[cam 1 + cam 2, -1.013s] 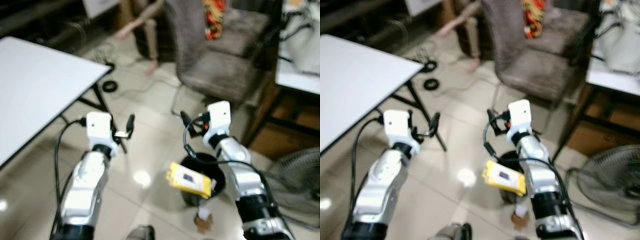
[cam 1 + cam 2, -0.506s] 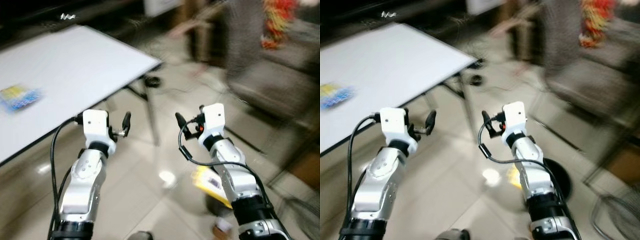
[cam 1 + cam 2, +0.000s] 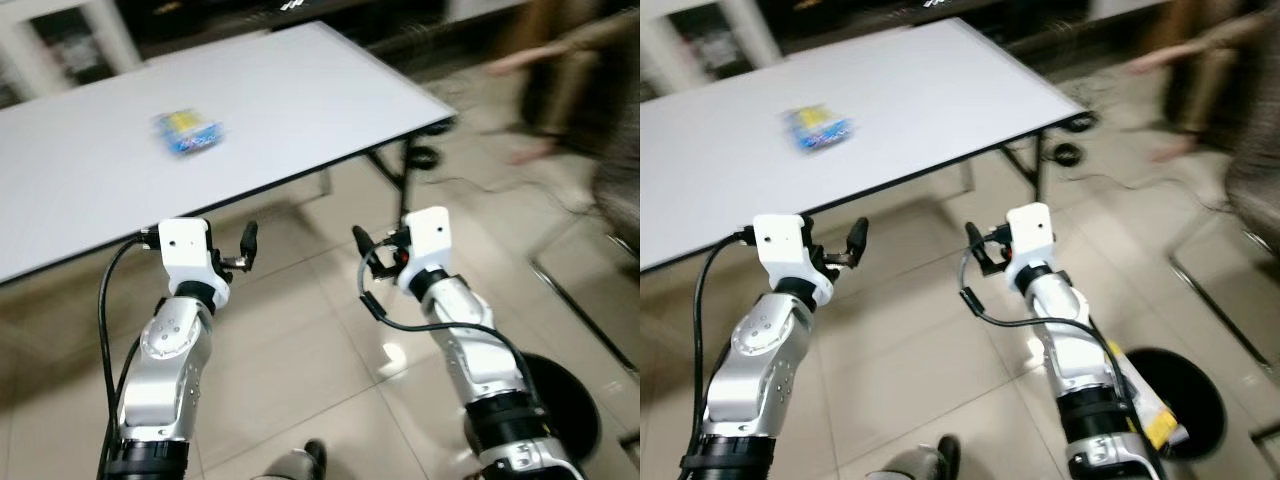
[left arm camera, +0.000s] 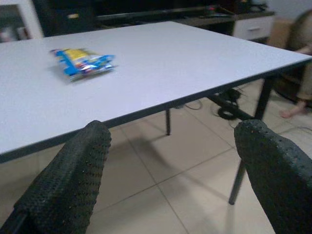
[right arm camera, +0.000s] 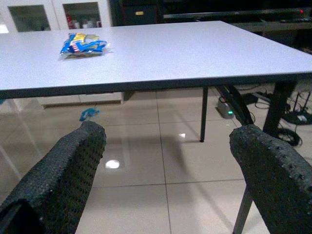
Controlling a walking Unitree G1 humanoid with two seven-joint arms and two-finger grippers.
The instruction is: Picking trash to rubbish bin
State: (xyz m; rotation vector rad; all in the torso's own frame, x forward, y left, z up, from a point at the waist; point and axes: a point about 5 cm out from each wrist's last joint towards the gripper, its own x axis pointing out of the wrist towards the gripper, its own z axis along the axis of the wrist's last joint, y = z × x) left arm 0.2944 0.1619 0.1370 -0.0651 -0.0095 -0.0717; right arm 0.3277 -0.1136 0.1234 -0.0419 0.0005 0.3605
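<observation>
Trash: a blue and yellow snack packet (image 3: 190, 133) lies flat on the white table (image 3: 300, 110), about midway between its near and far edges and left of the robot's midline, well apart from both grippers.
Second scrap: a small blue bit (image 5: 88, 114) lies on the tiled floor under the table; too small to tell what it is.
Bin: the black rubbish bin (image 3: 1185, 400) stands on the floor near and to the right, beside the right arm, with a yellow piece (image 3: 1152, 418) at its rim.
Left gripper: the left gripper (image 3: 246, 245) is held up in front of the table edge, fingers spread wide with nothing between them.
Right gripper: the right gripper (image 3: 362, 247) is level with it, also spread and empty.
Step in hand: judging by the pose, closing on the table to reach the packet.
Doing it well: step close to the table edge first, since the packet sits midway in; come down from above and pinch across its narrow width.
Risk: a thin, slick wrapper may slide away if pushed flat.
Bystander: a person's legs (image 3: 560, 60) show blurred at the far right; keep clear.
</observation>
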